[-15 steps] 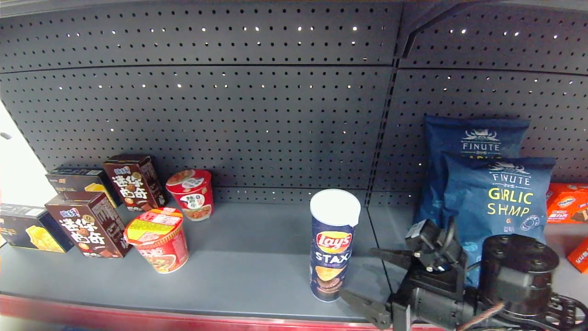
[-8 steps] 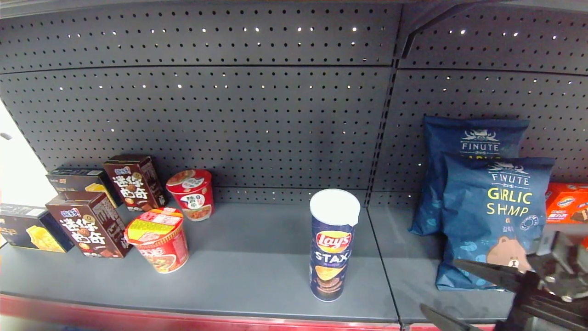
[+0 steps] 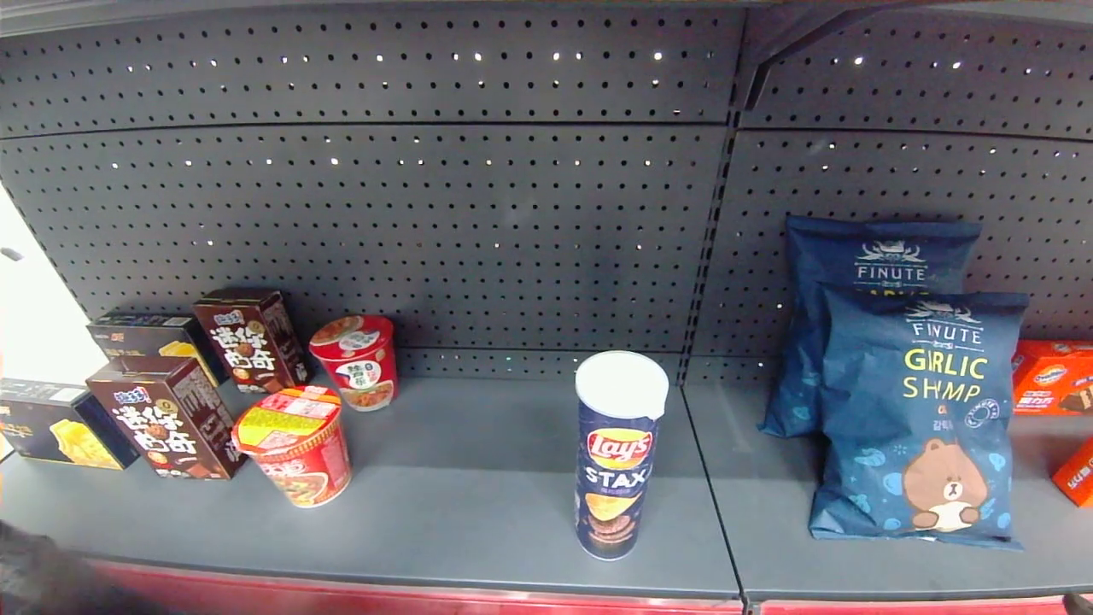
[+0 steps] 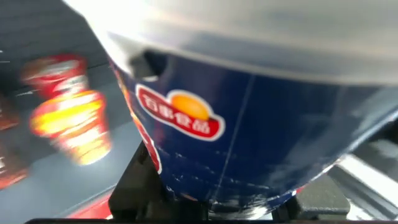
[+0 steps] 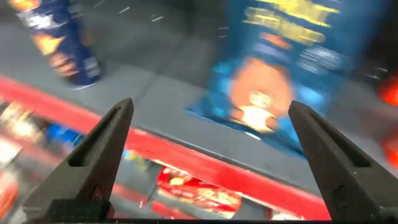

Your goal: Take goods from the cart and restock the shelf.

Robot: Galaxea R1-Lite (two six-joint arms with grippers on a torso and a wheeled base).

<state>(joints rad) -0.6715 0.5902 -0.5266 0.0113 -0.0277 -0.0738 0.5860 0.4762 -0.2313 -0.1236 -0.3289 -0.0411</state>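
grey shelf bears a chip can, left claw gripping a blue canister.

Shop, grey shelf with pegboard back, packaged snacks in rows (chip bags, noodle cups, boxes)

Matt grey metal shelf and perforated back panel; glossy chip tube with smooth white plastic lid; snack bags of crinkled low-sheen film; glossy blue can
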